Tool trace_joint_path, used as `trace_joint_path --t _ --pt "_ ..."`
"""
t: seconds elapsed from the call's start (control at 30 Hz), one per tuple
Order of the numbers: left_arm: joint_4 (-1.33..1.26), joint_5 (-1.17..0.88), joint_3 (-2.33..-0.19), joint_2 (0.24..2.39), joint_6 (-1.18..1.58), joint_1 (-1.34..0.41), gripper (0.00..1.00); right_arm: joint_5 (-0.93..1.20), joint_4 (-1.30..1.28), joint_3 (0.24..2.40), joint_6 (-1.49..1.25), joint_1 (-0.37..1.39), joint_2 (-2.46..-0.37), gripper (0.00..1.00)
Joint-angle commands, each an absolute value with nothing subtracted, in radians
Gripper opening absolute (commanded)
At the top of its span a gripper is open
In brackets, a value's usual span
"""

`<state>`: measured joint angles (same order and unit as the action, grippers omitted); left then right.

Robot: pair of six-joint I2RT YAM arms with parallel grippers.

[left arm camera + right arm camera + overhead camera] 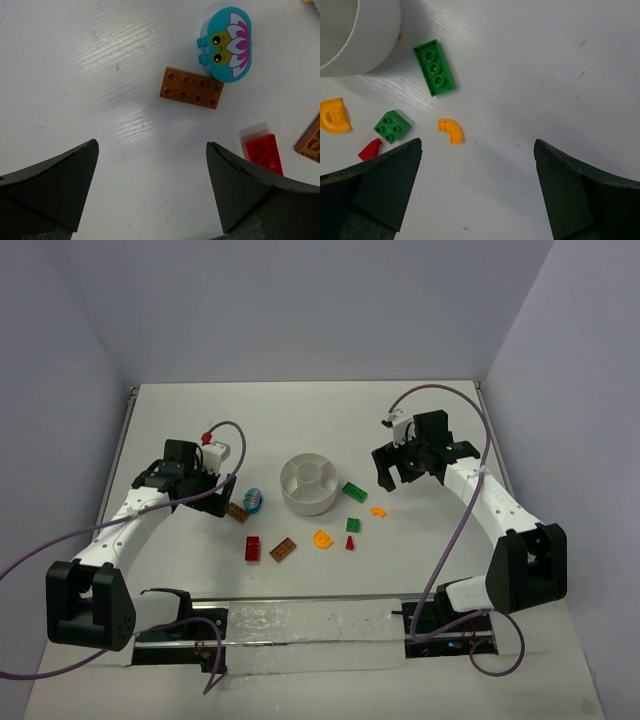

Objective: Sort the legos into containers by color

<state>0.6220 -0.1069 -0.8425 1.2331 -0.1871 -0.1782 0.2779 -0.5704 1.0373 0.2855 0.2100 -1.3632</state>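
Black wedge-shaped fingers (55,185) are recorded spread wide on the left pincer (152,144), with nothing held. Only bare surface is framed in the gap, so a hover ahead of a pick is judged likely.

- Just beyond the gap: a brown-orange brick (191,88), laid flat, studs up.
- At that brick's far corner, apparently touching: a teal domed piece (227,44) printed with a flower face.
- Beside one fingertip: a red brick (263,153).

The right pincer (478,142) is likewise fully parted and empty.

- Just ahead of one fingertip: an orange curved piece (451,130), a green square brick (392,126), and a red wedge (370,149) partly hidden by the finger.
- Farther out: a long green brick (434,67) and a yellow-orange half-round (334,115).
- Farthest: the white dish (365,35), set between the two pincers. Its compartments appear unfilled from overhead, so sorting is judged not yet begun.

The loose pieces are scattered on the arms' side of the dish, presumably within reach of either pincer.

The table (300,420) is white, matte, faintly ribbed and scuffed. It is enclosed on three sides by plain pale walls (300,300).
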Motion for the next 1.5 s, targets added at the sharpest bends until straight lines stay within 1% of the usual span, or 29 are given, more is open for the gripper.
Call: trace_joint_path --t 0.0,0.13,0.37,0.57,0.73,1.03,1.07,1.17,1.2,1.27,1.47 --pt "0.589 -0.089 -0.868 1.220 -0.176 -0.189 0.99 0.278 -0.569 1.022 0.287 0.219 -1.324 1.00" --pt "0.592 -0.077 -0.886 1.231 -0.160 -0.200 0.99 0.260 -0.574 1.023 0.288 0.218 -1.327 1.00" --pt "0.625 0.002 -0.939 1.302 -0.064 -0.300 0.99 0.248 -0.568 1.009 0.281 0.204 -1.319 1.00" --pt "0.685 0.109 -1.058 1.429 0.124 -0.400 0.99 0.256 -0.563 1.009 0.268 0.168 -1.327 1.00" --pt "0.717 0.179 -1.122 1.511 0.180 -0.450 0.98 0.253 -0.561 1.002 0.272 0.167 -1.329 1.00" --pt "0.765 0.170 -1.229 1.675 0.239 -0.459 0.90 0.242 -0.564 0.994 0.278 0.166 -1.324 1.00" --pt "0.772 0.167 -1.238 1.696 0.242 -0.459 0.88 0.242 -0.565 0.994 0.279 0.165 -1.324 1.00" --pt "0.793 0.153 -1.291 1.754 0.247 -0.459 0.79 0.235 -0.561 0.991 0.284 0.163 -1.325 1.00" --pt "0.793 0.149 -1.292 1.765 0.247 -0.459 0.79 0.235 -0.561 0.991 0.284 0.163 -1.325 1.00" --pt "0.802 0.141 -1.318 1.792 0.247 -0.459 0.74 0.231 -0.561 0.992 0.285 0.161 -1.332 1.00" --pt "0.828 0.099 -1.350 1.850 0.249 -0.459 0.70 0.229 -0.561 0.995 0.287 0.155 -1.345 1.00"
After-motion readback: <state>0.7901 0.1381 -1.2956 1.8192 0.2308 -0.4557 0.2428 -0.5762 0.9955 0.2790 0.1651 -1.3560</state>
